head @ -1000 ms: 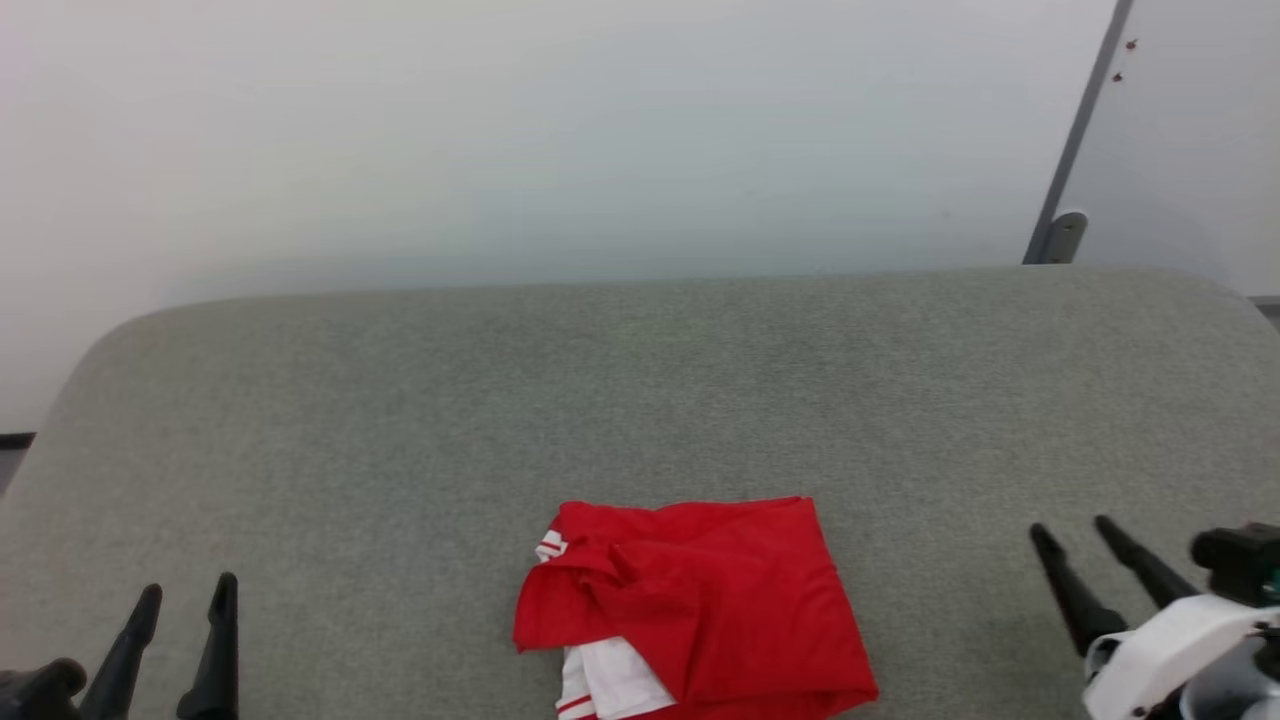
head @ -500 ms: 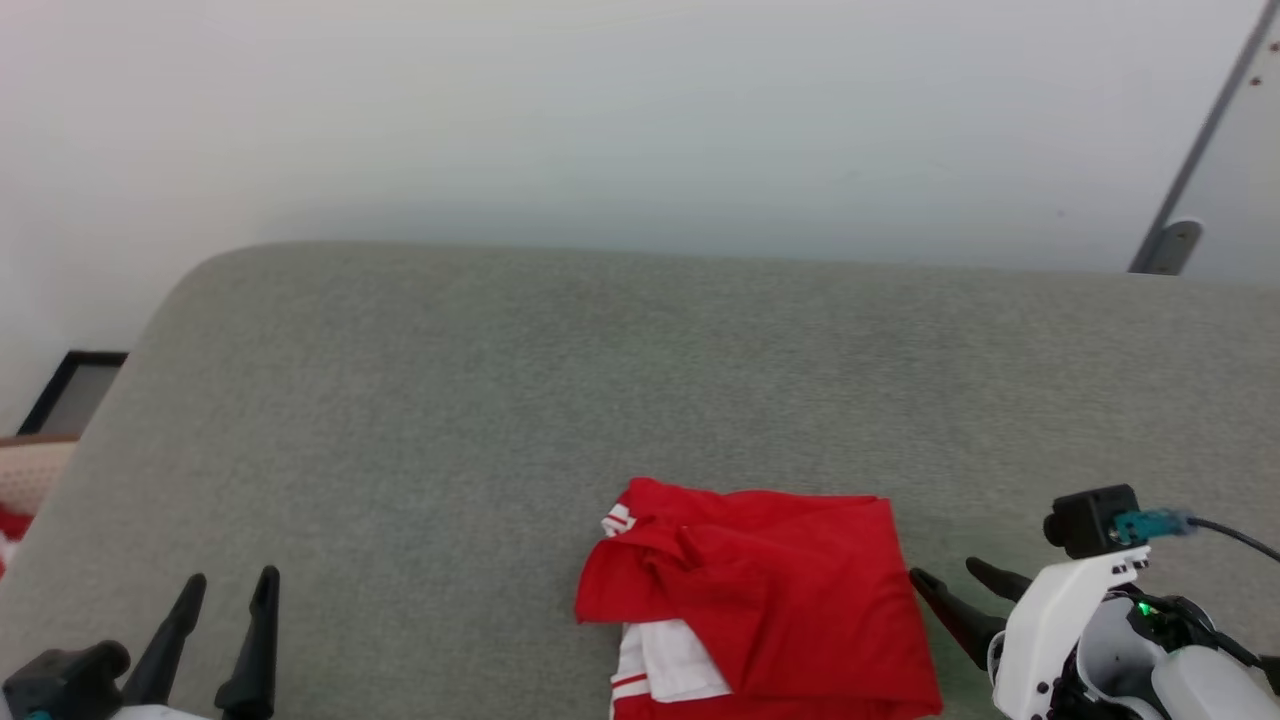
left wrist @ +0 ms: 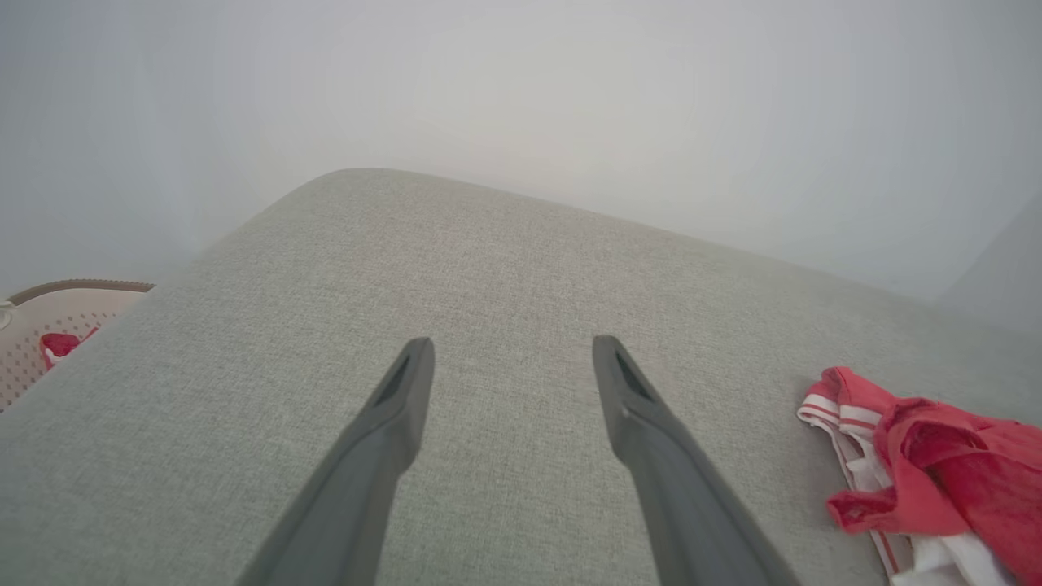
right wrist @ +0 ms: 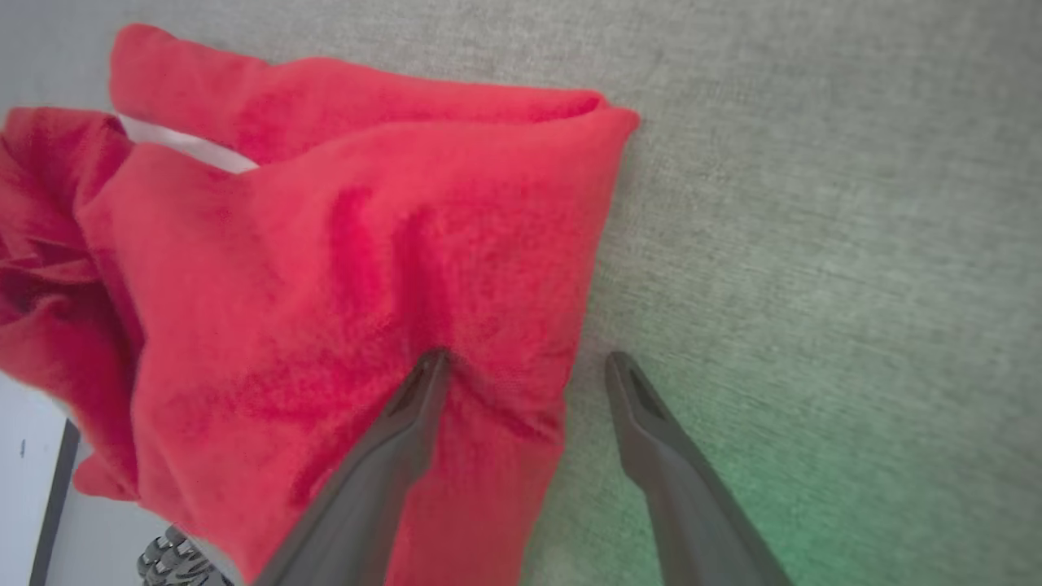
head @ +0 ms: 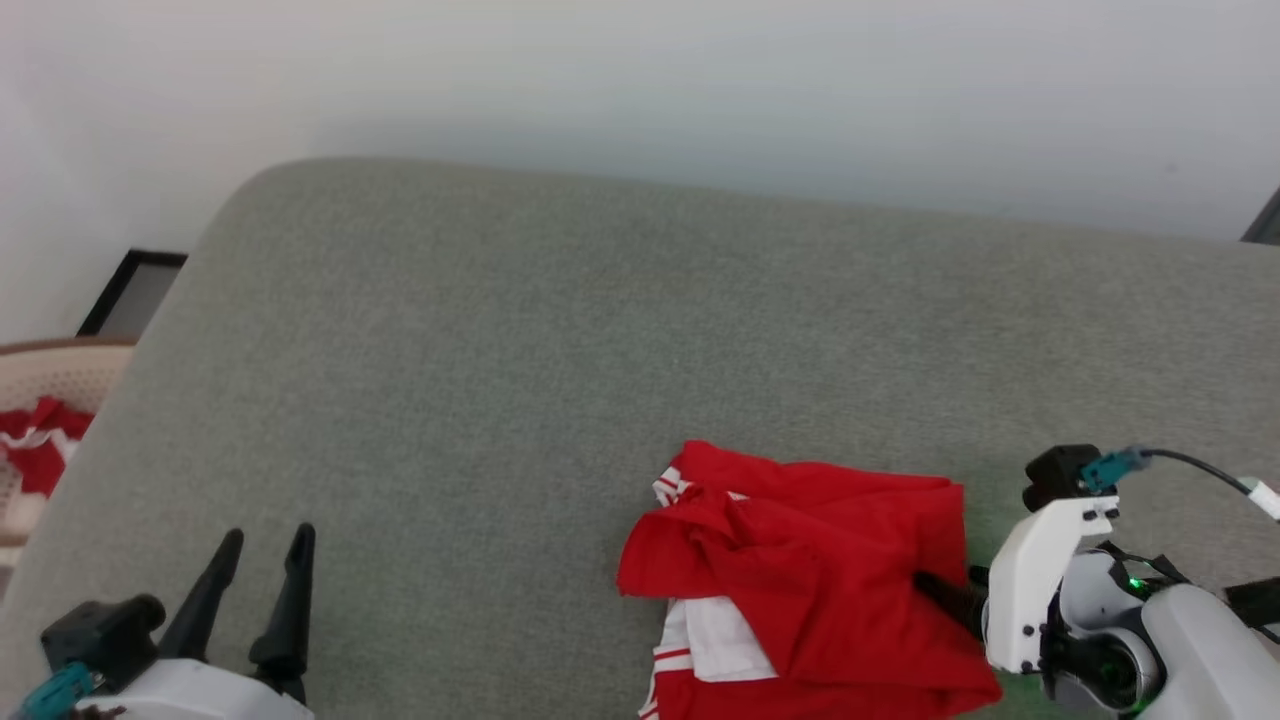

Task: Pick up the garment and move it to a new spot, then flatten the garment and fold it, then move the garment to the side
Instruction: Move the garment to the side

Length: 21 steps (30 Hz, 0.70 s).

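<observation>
The garment (head: 800,570) lies folded on the grey cushioned surface (head: 500,350), red side up, with a white sleeve and striped trim showing at its left and front. My right gripper (head: 950,598) is at the garment's right edge, low and open. In the right wrist view the right gripper (right wrist: 527,358) straddles that edge: one finger presses into the red cloth (right wrist: 326,268), the other rests on bare cushion. My left gripper (head: 268,535) stands open over bare cushion at the lower left, well apart from the garment (left wrist: 936,456). The left gripper (left wrist: 513,343) holds nothing.
A pale perforated basket (head: 40,400) with red and white cloth in it stands off the cushion's left end, also at the left edge of the left wrist view (left wrist: 57,325). A dark frame (head: 130,290) lies by the white wall.
The head camera has swung left. My right gripper has come in from the right and lowered onto the garment's right edge, one finger now on the cloth. The left gripper keeps its pose.
</observation>
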Available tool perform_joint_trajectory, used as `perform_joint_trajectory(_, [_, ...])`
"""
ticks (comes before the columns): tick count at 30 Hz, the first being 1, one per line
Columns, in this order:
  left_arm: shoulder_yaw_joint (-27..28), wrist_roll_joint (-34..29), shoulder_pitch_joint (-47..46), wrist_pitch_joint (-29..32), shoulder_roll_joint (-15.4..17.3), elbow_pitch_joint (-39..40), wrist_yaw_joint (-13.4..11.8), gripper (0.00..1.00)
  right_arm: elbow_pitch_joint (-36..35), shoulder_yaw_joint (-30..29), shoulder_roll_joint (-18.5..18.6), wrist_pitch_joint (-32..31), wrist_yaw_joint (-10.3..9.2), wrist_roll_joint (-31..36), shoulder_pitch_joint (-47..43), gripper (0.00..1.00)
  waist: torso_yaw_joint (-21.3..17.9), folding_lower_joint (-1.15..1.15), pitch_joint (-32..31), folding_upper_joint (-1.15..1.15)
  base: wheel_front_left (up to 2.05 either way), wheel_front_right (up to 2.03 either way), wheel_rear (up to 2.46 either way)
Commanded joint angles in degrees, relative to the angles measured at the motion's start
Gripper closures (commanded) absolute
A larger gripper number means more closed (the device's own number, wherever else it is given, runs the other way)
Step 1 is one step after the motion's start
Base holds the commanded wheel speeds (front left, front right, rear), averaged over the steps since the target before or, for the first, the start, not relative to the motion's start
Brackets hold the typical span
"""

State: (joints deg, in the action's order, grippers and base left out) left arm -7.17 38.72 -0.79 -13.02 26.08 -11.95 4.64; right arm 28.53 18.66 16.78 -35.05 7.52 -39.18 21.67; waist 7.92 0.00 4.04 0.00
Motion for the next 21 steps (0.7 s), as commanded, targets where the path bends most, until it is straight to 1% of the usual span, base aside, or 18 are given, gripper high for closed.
perform_joint_trajectory(1, [-0.09, -0.09, -0.69, -0.26, -0.16, -0.18, 0.37, 0.0, 0.91, -0.4, -0.56, -0.86, -0.07, 0.03, 0.43, 0.0, 1.5, 0.0, 1.6, 0.0, 0.0, 0.0, 0.0])
perform_joint_trajectory(3, [-0.46, -0.25, -1.4, -0.49, -0.34, -0.78, 0.57, 0.0, 2.66, 0.01, -1.44, -2.69, -0.08, 0.43, 0.82, 0.0, 1.99, 0.0, 2.05, 0.0, 0.0, 0.0, 0.0])
perform_joint_trajectory(4, [-0.61, -0.27, -1.72, -0.59, -0.41, -1.03, 0.72, 0.0, 3.53, 0.25, -1.88, -3.64, -0.08, 0.47, 0.93, 0.06, 2.15, 0.0, 2.19, 0.0, 0.0, 0.0, 0.0])
perform_joint_trajectory(5, [-0.73, -0.28, -2.01, -0.62, -0.47, -1.34, 0.83, 0.0, 4.03, 0.68, -2.31, -4.47, -0.07, 0.38, 0.88, 0.75, 2.28, 0.0, 2.28, 0.0, 0.0, 0.0, 0.0])
perform_joint_trajectory(6, [-0.79, -0.27, -2.19, -0.73, -0.51, -1.58, 0.92, 0.0, 4.4, 0.68, -2.5, -4.74, -0.07, 0.46, 1.06, 1.0, 2.39, 0.0, 2.37, 0.0, 0.0, 0.0, 0.0])
perform_joint_trajectory(12, [-0.71, 0.03, -2.81, -1.11, -0.73, -2.77, 1.15, 0.0, 4.77, -0.69, -2.07, -4.61, -0.14, 1.78, 2.68, 1.0, 2.41, 0.0, 2.68, 0.0, 0.0, 0.0, 0.0])
perform_joint_trajectory(16, [-0.42, 0.19, -3.34, -1.36, -0.69, -3.0, 1.31, 0.0, 2.28, -1.32, -0.52, -4.43, -0.15, 2.85, 4.17, 1.0, 1.71, 0.0, 2.76, 0.0, 0.0, 0.0, 0.0])
perform_joint_trajectory(21, [-0.28, 0.04, -3.77, -1.49, -0.29, -2.95, 1.41, 0.0, -2.82, -1.8, 1.81, -6.07, -0.09, 3.94, 5.13, 1.0, 0.37, 0.0, 2.88, 0.0, 0.0, 0.0, 0.0])
